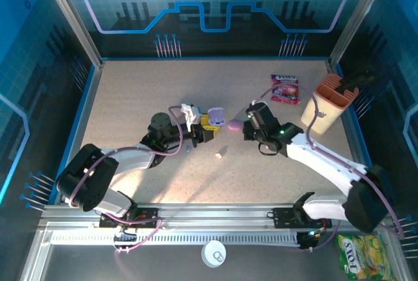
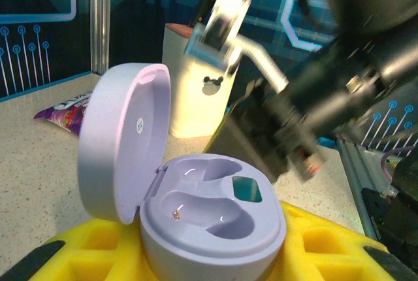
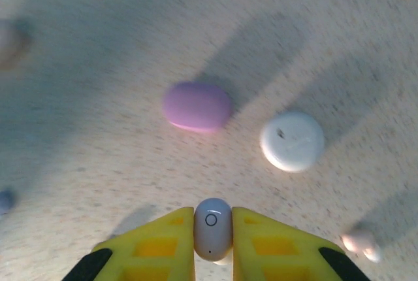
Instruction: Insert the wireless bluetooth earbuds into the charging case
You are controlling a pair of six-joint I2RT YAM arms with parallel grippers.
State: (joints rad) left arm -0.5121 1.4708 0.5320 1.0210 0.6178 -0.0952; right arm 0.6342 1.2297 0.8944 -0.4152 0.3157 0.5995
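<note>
My left gripper is shut on the charging case, a lilac oval with its lid hinged up. Its yellow fingers flank the base, and both wells are empty. My right gripper hovers just right of it above the table. In the right wrist view its yellow fingers are shut on a pale lilac earbud. A shut pink case and a round white case lie on the table below. Another small earbud rests at the lower right, and one lies in front of the grippers.
A cream holder stands at the back right with a purple snack packet beside it. The right arm looms blurred close behind the open case. A yellow packet lies off the table at the front right.
</note>
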